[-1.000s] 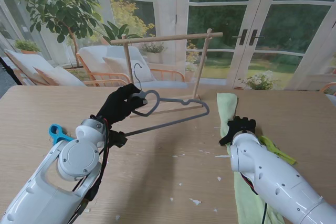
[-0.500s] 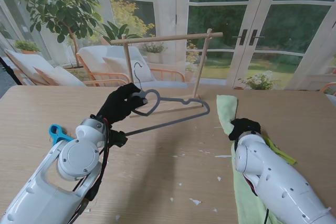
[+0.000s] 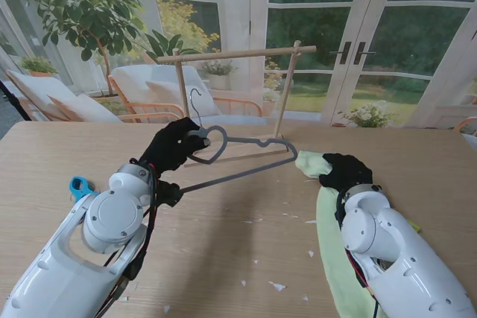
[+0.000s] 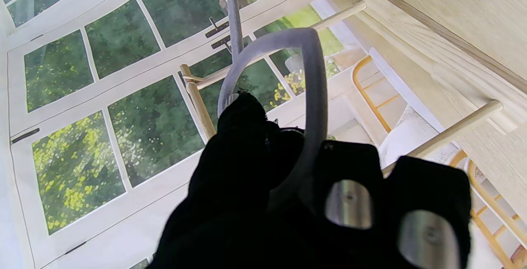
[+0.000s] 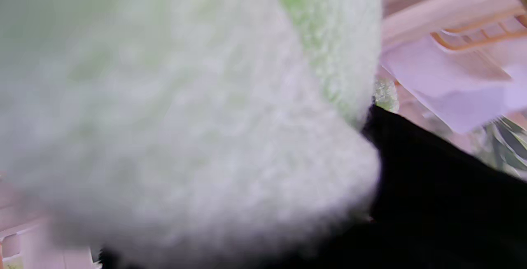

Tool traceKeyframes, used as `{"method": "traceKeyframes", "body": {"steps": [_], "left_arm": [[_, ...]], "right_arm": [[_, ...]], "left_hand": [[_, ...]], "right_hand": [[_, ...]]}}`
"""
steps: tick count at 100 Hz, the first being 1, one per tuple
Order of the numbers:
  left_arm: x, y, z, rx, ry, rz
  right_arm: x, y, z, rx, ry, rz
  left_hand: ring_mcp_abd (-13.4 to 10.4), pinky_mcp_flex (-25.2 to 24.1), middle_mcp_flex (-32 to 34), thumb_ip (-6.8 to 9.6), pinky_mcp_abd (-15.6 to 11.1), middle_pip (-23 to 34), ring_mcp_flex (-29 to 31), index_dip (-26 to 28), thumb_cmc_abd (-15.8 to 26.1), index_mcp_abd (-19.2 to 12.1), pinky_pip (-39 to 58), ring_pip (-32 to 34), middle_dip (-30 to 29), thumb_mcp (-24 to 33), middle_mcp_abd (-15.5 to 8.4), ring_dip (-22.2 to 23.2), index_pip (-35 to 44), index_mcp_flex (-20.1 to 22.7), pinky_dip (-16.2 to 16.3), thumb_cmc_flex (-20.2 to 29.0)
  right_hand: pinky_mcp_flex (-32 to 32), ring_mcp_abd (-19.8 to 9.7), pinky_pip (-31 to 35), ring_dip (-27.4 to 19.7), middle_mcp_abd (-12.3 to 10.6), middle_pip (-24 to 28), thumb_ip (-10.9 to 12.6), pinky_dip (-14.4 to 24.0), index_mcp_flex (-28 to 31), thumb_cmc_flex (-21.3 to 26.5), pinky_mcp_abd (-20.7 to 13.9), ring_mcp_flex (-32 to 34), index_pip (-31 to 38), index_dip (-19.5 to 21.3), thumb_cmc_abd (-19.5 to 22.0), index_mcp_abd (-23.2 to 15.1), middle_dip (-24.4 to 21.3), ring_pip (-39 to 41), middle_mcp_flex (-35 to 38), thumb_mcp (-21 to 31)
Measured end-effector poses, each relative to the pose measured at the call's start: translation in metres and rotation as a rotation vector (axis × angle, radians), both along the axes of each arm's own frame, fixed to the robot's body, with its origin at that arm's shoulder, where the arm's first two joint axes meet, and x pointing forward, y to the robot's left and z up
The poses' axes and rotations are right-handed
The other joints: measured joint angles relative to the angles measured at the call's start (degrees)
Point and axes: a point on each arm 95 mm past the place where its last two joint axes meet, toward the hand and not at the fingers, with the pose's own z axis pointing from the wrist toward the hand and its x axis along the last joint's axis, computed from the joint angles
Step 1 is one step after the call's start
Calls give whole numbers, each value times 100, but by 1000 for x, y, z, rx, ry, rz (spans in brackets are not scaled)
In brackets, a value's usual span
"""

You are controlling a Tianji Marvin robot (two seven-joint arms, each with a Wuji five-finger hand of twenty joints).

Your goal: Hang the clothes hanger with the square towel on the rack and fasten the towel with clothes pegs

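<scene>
My left hand (image 3: 175,147) is shut on the grey clothes hanger (image 3: 246,158) at its heart-shaped neck, holding it above the table in front of the wooden rack (image 3: 237,55). In the left wrist view the hanger's loop (image 4: 306,96) runs between my black fingers (image 4: 247,170), its arm pointing up. My right hand (image 3: 344,171) is shut on the pale green square towel (image 3: 335,251), lifting its far end (image 3: 309,161) off the table beside the hanger's right tip. The towel (image 5: 185,108) fills the blurred right wrist view.
A blue clothes peg (image 3: 79,186) lies on the table at my left, beside my left arm. The rack's base (image 3: 238,152) stands on the far part of the table (image 3: 223,243). Small white scraps (image 3: 276,286) dot the wood between my arms.
My right hand closed on the towel's far end and pulled it up and to the left, toward the hanger's tip. The left hand and hanger stayed nearly still.
</scene>
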Motion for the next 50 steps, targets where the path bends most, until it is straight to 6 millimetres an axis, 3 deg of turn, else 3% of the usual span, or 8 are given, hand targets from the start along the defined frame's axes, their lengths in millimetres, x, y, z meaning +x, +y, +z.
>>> {"method": "traceKeyframes", "body": {"steps": [13, 32, 34, 50], "left_arm": [[1, -2, 1, -2, 15, 13], [5, -6, 4, -9, 41, 31], [6, -6, 5, -11, 43, 32], [11, -11, 6, -17, 71, 45]], "right_arm": [[-14, 4, 19, 75, -50, 41], [-40, 12, 50, 150, -65, 125], [-43, 13, 54, 152, -70, 134], [-63, 17, 79, 184, -102, 193]], "left_hand": [[-15, 1, 0, 0, -48, 5, 3, 1, 0, 4, 0, 0, 0, 0, 0, -1, 0, 0, 10, -1], [-19, 14, 0, -1, -55, 13, 6, 9, 0, 7, 0, 4, 0, 0, 0, -2, 0, 0, 78, -1], [-20, 14, 0, -1, -55, 13, 5, 12, 0, 7, 0, 7, 0, 0, 0, -4, 0, 0, 79, -1], [-25, 24, 0, -1, -62, 17, 6, 24, 0, 12, 0, 21, 2, 0, 0, -54, 0, 0, 144, -1]], "right_hand": [[775, -114, 391, 671, -81, 136, 1, 0, 247, -88, -59, 198, -1, -140, -352, 0, 237, 650, 390, 306], [981, -138, 481, 1341, -115, 176, 10, 7, 374, -92, -169, 280, -3, -276, -479, 25, 325, 878, 573, 389], [986, -139, 482, 1392, -116, 176, 110, 7, 375, -99, -179, 284, -6, -276, -480, 26, 329, 881, 579, 390], [1015, -140, 497, 1612, -170, 177, 227, 14, 442, -143, -202, 305, -96, -277, -482, 26, 359, 917, 683, 389]]}}
